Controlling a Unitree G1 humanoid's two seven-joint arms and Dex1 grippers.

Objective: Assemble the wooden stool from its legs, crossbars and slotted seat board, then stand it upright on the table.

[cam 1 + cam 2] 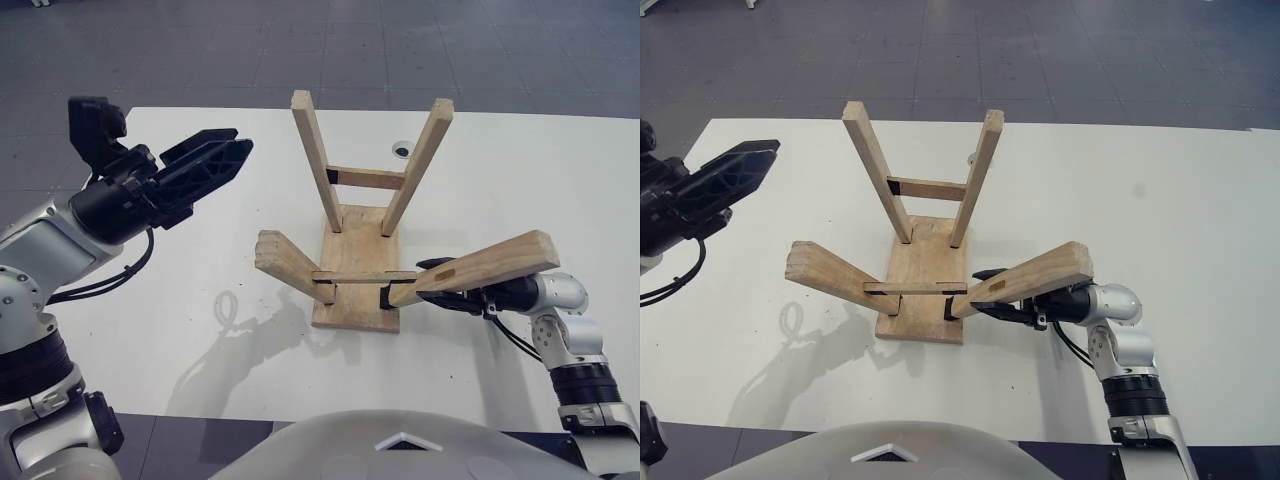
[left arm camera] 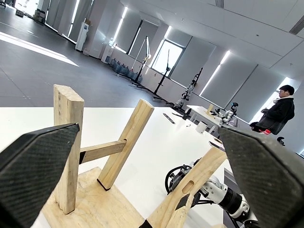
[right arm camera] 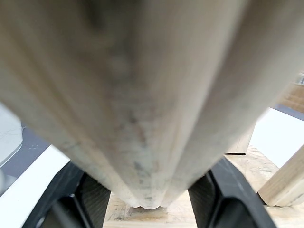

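The seat board (image 1: pixel 358 240) lies flat on the white table (image 1: pixel 180 360). Two far legs (image 1: pixel 316 160) (image 1: pixel 420 160) stand upright in it, joined by a crossbar (image 1: pixel 368 178). The near pair leans toward me: a left leg (image 1: pixel 285 262), a crossbar (image 1: pixel 362 277) and a right leg (image 1: pixel 490 264). My right gripper (image 1: pixel 432 280) is shut on that right leg low down, near the board; the leg (image 3: pixel 142 95) runs between its fingers (image 3: pixel 80 194). My left gripper (image 1: pixel 240 145) hangs open above the table, left of the stool, holding nothing.
A small round hole (image 1: pixel 402 150) sits in the table behind the stool. White tabletop stretches to both sides of the board. The table's front edge runs close below the right arm (image 1: pixel 565 330).
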